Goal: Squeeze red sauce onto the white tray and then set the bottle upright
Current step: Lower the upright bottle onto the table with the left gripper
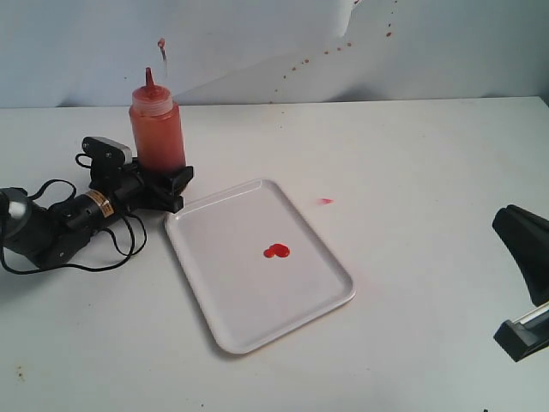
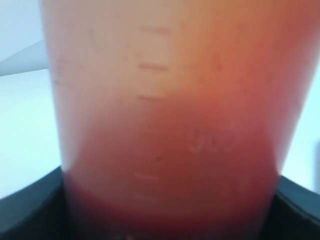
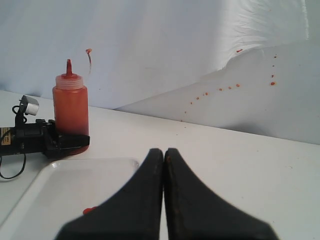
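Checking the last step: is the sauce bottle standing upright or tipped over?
Upright. The squeeze bottle stands on the table, red nozzle pointing straight up, beside the white tray, with the left gripper closed around its base.

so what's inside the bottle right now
It holds red sauce, darker low in the bottle, paler orange above. The very bottom is hidden by the jaws of the left gripper, closed around its base.

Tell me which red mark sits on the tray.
The glossy double blob of red sauce near the middle of the white tray. The pinkish speck lies on the table; the small spots dot the backdrop.
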Robot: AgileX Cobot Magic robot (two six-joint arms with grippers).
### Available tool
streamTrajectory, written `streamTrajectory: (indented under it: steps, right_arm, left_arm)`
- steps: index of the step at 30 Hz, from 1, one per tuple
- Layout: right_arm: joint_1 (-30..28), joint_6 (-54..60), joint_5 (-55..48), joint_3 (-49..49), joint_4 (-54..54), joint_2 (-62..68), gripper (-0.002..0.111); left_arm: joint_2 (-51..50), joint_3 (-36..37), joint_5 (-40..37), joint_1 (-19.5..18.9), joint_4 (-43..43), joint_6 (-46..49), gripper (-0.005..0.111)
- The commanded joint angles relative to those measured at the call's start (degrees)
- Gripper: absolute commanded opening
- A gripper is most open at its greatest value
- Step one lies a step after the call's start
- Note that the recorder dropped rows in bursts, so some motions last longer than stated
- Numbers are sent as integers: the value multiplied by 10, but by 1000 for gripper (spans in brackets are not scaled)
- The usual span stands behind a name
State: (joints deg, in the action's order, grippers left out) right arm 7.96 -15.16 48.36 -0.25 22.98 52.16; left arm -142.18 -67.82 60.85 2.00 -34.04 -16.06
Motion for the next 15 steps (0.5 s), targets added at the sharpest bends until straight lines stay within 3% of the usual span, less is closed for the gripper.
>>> streamTrajectory:
  steps: [1,9,12,15]
  right_arm:
    - [0,3,5,3,-1,-3,0]
    - [0,3,5,3,-1,-3,0]
    - [0,3,5,3,-1,-3,0]
    - [0,3,5,3,-1,-3,0]
  left_arm:
    - [8,-5,14,3,4,-6,1]
    - [8,-5,6,3,-11,-12,17]
    - [8,-5,6,3,-21,-21,32]
    - [8,-5,6,3,-30,-26,57]
